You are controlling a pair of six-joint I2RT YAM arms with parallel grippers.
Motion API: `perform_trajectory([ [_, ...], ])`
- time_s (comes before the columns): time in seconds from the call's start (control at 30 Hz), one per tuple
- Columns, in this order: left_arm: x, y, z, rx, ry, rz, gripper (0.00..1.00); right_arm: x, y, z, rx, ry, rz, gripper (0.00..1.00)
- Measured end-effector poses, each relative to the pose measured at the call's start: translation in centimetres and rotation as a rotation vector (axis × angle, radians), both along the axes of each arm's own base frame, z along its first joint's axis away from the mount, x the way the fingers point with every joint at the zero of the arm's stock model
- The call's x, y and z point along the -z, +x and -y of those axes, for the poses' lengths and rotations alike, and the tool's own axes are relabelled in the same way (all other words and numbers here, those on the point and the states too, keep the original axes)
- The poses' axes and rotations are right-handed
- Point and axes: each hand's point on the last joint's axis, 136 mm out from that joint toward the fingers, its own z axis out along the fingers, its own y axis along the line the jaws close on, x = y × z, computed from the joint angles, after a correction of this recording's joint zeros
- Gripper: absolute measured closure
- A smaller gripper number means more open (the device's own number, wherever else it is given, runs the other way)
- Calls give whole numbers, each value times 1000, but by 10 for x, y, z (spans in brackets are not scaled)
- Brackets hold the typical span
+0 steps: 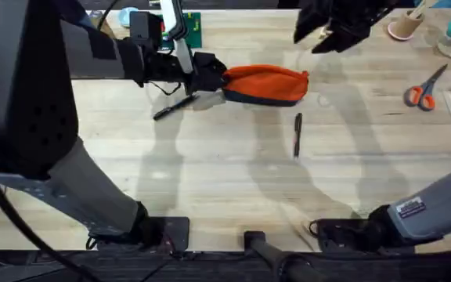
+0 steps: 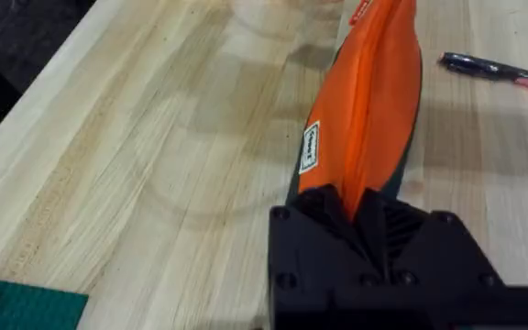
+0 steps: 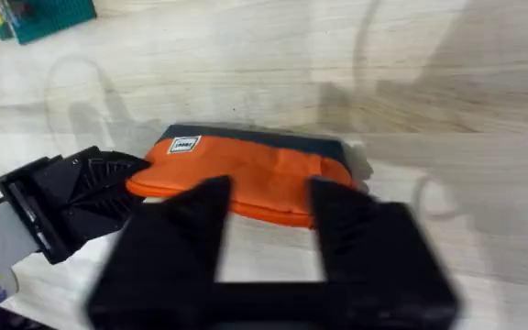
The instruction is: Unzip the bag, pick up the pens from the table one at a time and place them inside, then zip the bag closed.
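1. the bag lies on the desk, far side, near the middle.
2. the left end effector is clamped on the bag's left end.
3. the right end effector hovers off the bag's far right corner, fingers spread wide, holding nothing.
4. one pen lies slanted just beside the left end effector; it seems partly under it.
5. the other pen lies near the bag, on its near side.
6. scissors and a cup sit well apart at the far right; a green block lies behind the left arm.
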Motion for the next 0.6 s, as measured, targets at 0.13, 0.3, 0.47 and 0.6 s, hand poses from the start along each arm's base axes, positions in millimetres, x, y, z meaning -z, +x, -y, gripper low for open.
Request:
perform_trajectory([
  [0.13, 0, 0, 0, 0, 0, 0, 959, 0, 0, 1, 3, -4, -1, 16],
  [0.3, 0, 0, 0, 0, 0, 0, 959, 5, -12, 15, 86, -63, -75, 6],
  [0.47, 0, 0, 0, 0, 0, 0, 959, -2, -25, 31, 197, -131, -150, 6],
  [0.6, 0, 0, 0, 0, 0, 0, 959, -5, -35, 37, 269, -148, -202, 6],
])
